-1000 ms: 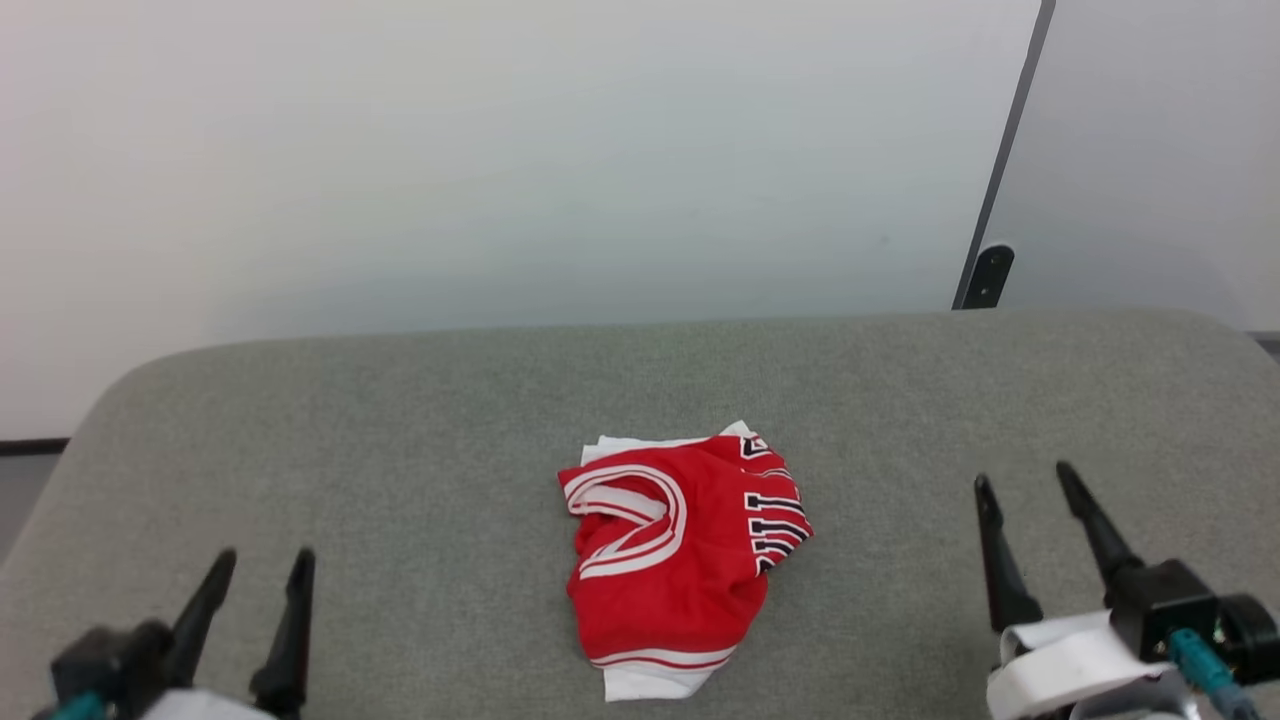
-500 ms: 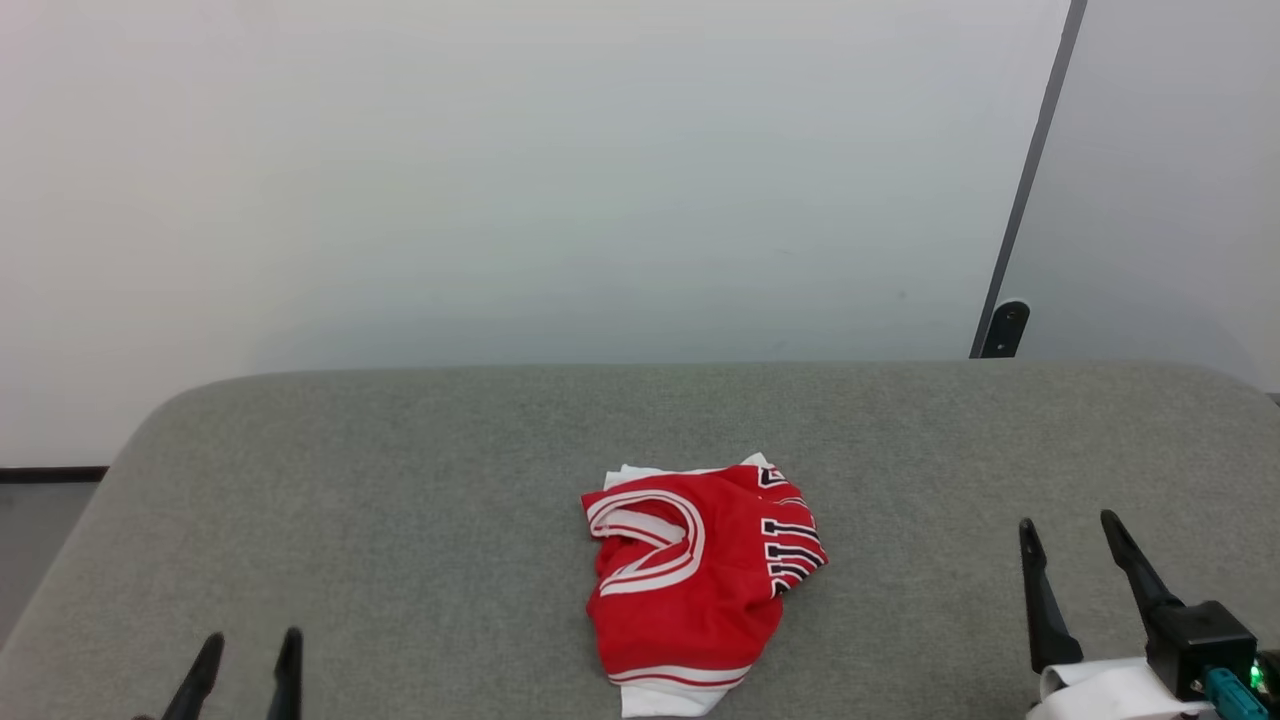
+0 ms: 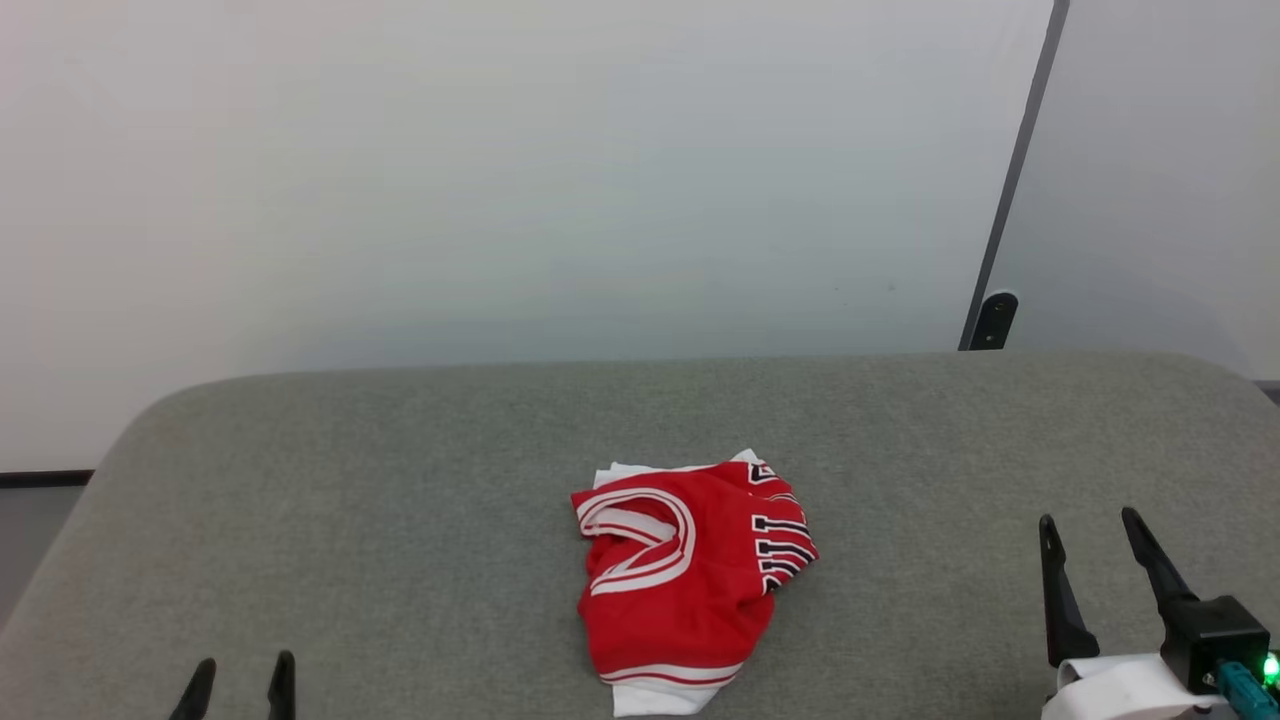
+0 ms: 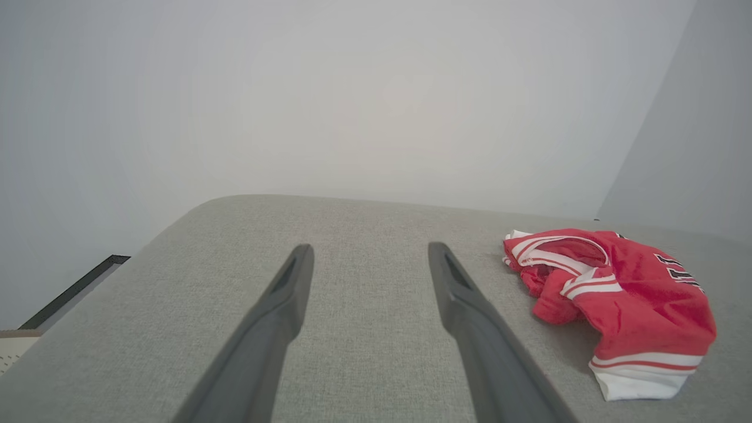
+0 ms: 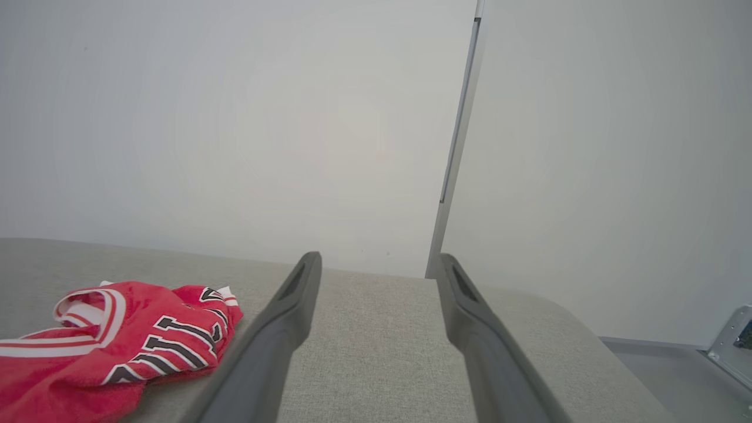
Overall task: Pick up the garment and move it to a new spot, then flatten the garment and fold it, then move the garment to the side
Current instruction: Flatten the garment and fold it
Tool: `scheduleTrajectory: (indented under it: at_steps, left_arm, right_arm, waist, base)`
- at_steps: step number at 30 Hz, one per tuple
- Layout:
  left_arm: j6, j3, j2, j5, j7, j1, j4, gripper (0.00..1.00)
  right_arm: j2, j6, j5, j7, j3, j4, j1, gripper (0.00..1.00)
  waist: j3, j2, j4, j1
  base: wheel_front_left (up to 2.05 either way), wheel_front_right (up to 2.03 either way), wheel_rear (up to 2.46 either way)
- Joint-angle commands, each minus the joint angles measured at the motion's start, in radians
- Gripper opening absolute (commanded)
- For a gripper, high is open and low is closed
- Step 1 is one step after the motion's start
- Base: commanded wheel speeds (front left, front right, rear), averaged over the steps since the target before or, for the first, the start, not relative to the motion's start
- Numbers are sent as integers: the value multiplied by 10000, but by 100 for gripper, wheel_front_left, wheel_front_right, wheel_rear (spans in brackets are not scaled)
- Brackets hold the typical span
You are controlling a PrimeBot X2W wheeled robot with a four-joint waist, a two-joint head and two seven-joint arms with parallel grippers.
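Fingers spread and empty, left gripper (image 3: 247, 662) retreats toward six o'clock and right gripper moves toward three o'clock; the crumpled red-and-white jersey garment (image 3: 680, 600) awaits pickup.

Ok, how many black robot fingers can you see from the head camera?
4. The two left fingers poke up at the bottom left corner; the two right fingers stand at the bottom right. The red garment lies between them on the grey surface, untouched.

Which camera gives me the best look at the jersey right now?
Head view: the whole jersey lies crumpled on the grey cushion, seen from above, unobstructed. Left wrist view shows it whole but at a shallow angle, off to the right. Right wrist view crops it at the lower left corner.
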Motion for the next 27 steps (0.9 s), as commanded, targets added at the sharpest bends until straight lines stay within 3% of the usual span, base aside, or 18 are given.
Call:
scheduleTrajectory:
  at_steps: [1,13,17,20,27]
  left_arm:
    - [-49,6,-67,115,-4,85,10,100]
    - [-300,-715,-553,553,-3,-915,361,100]
    - [-381,-1072,-493,69,396,-1316,720,100]
    - [-445,-1480,-327,-1035,1863,-1805,677,100]
    - [-353,-2104,812,-4007,7419,-3384,81,100]
  right_arm:
    - [-2,-14,-97,-6,-60,29,-92,100]
    - [1,-14,-634,-8,-948,-105,-434,100]
    - [1,-14,-526,-8,-1113,-83,-499,100]
    - [1,-14,-464,-6,-1115,-32,-516,100]
    - [1,-14,-372,-6,-838,334,-643,100]
  waist:
    - [73,0,-116,0]
    - [772,0,-1626,0]
    - [1019,0,-1976,0]
    - [1146,0,-2060,0]
    - [1289,0,-1922,0]
  base:
    - [0,0,0]
    - [0,0,0]
    - [0,0,0]
    - [0,0,0]
    - [0,0,0]
